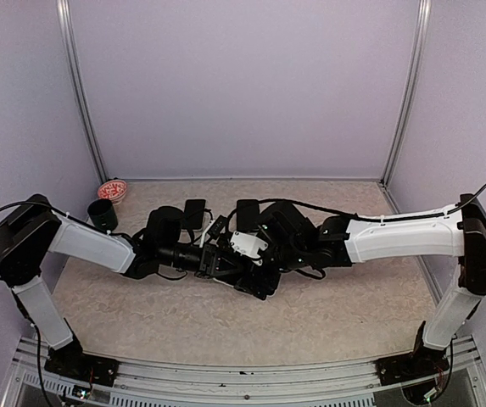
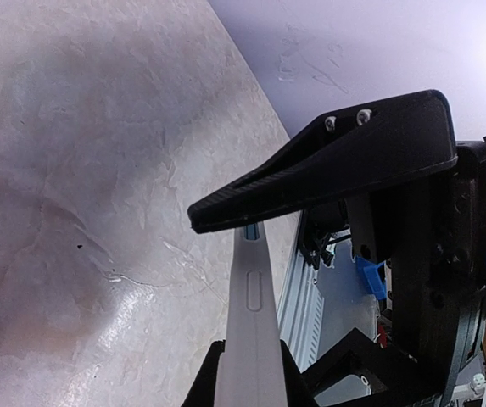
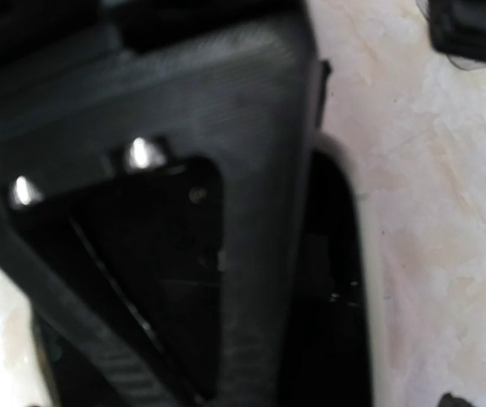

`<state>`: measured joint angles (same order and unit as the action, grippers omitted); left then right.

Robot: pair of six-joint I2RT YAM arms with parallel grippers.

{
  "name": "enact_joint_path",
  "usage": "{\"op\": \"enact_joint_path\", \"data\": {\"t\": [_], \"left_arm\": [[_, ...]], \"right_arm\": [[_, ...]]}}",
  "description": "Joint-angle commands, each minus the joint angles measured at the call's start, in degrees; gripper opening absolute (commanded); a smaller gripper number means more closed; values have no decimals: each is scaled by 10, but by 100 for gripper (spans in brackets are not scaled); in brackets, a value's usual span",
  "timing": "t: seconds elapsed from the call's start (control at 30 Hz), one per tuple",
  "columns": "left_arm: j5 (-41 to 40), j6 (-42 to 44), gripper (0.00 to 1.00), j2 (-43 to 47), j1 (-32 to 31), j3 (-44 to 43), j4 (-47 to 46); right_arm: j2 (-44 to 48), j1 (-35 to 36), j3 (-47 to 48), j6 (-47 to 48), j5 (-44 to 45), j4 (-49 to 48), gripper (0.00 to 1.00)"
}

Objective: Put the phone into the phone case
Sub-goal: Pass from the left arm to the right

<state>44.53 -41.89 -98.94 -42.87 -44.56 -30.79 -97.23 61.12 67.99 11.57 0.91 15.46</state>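
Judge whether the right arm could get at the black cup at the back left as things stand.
Probably not. The cup stands at the far back left, and the left arm lies across the table between it and the right arm.

Soft, even light overhead — right wrist view dark, blurred.

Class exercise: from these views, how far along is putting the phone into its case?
Done: the left pincer is shut on the phone, seen edge-on. In hand: the right pincer stands wide close to the left one, beside a dark curved edge, that of the phone. Left: no view shows the phone seated in a case, so the fitting itself looks not yet done.
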Motion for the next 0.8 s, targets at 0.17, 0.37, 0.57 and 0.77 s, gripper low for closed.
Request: {"op": "enact_joint_path", "data": {"t": [0.17, 0.37, 0.57, 0.77], "left_arm": [[17, 5, 4, 5, -3, -18, -35], [15, 4, 4, 2, -5, -16, -37], [15, 5, 4, 5, -5, -16, -38], [16, 4, 4, 6, -7, -14, -41]], "right_arm": [[-2, 7, 4, -3, -8, -17, 99], [10, 6, -1, -7, -42, -17, 99], [2, 6, 2, -5, -25, -8, 99], [4, 7, 1, -7, 26, -20, 100]]}}
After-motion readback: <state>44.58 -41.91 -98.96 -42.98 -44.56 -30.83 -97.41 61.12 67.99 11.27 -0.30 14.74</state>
